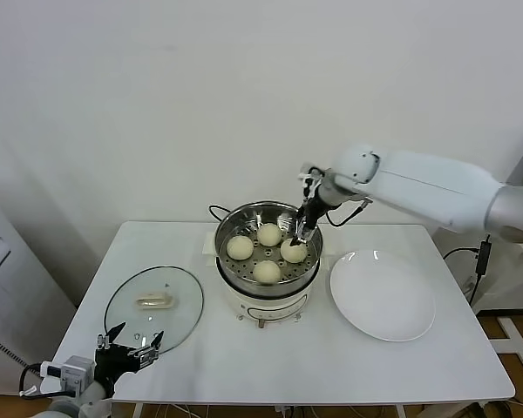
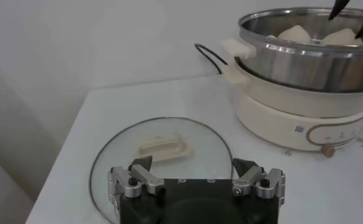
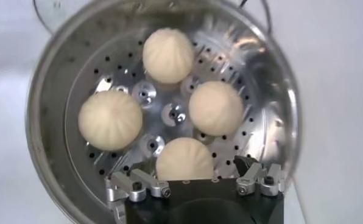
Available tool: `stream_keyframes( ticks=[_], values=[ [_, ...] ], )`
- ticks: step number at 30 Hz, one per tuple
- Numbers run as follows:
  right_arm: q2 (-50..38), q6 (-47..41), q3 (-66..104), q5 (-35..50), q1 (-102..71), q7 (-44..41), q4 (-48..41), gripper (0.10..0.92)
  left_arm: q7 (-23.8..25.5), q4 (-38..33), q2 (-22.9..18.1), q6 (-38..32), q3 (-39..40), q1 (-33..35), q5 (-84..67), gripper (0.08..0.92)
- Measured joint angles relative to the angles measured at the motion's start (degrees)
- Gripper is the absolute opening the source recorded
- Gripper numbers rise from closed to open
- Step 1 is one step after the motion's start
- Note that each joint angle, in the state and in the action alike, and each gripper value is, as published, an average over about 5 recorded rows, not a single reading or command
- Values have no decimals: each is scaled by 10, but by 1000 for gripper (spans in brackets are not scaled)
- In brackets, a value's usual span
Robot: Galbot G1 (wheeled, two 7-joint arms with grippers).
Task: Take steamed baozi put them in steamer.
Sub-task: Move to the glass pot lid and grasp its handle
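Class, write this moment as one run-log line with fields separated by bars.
baozi: four in steamer | plate: bare | right claw: open over steamer | left claw: open near glass lid

Cream-white baozi [image 3: 217, 108] sit in the shiny, perforated steel steamer [image 3: 66, 73].

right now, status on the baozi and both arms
Right end effector open above the steamer. All four baozi inside; plate bare. Left end effector open, parked by glass lid. Nothing blocking.
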Motion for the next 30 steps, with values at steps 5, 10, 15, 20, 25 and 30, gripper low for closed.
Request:
stream_keyframes(
  ticks=[5, 10, 15, 20, 25, 30],
  values=[
    [-56, 23, 91, 12, -44, 22, 12, 823, 0, -1, -6, 1, -2, -4, 4, 823],
    [-115, 67, 225, 12, -133, 63, 28, 823, 0, -5, -9, 2, 1, -8, 9, 823],
    [-157, 129, 388, 4, -262, 119, 50, 823, -1, -6, -12, 1, 4, -15, 12, 823],
    [-168, 195, 573, -17, -418, 174, 76, 823, -1, -6, -12, -4, 4, -18, 21, 823],
    [-150, 247, 759, -65, -583, 214, 109, 823, 0, -2, -11, -12, 5, -19, 38, 823],
    [-112, 271, 919, -120, -734, 245, 146, 823, 5, 7, -10, -28, 5, -19, 72, 823]
  ],
)
